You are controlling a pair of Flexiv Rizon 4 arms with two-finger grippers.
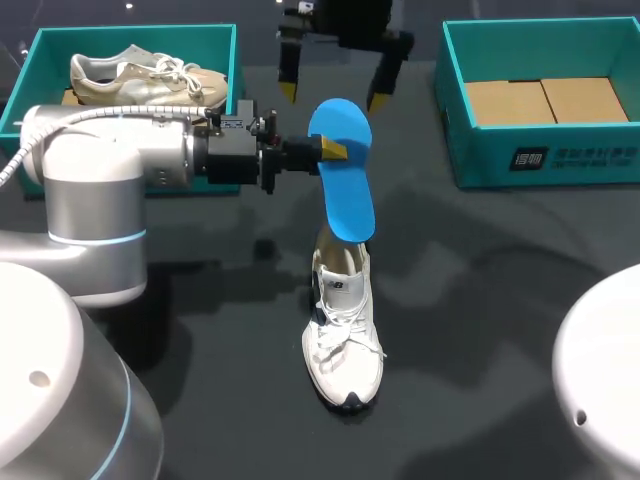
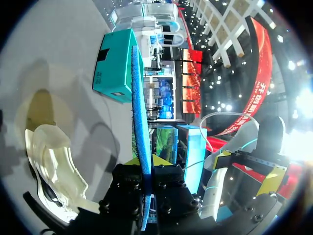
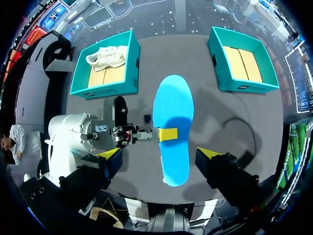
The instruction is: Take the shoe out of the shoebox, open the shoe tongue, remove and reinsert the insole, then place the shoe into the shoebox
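Now we hold the insole (image 1: 342, 170) pinched at its edge in our left gripper (image 1: 333, 150), its lower end over the opening of the shoe (image 1: 342, 335), which stands on the table (image 1: 480, 300). We cannot tell whether the two touch. Our right gripper (image 1: 332, 96) hovers above, fingers spread and empty. We judge the removal done. Reinsertion comes next, which calls for steering the lower end down into the shoe.

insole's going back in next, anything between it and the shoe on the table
Nothing visible. The left gripper holds the insole with its lower end at the shoe's opening; the right gripper hangs open farther back, out of that path.
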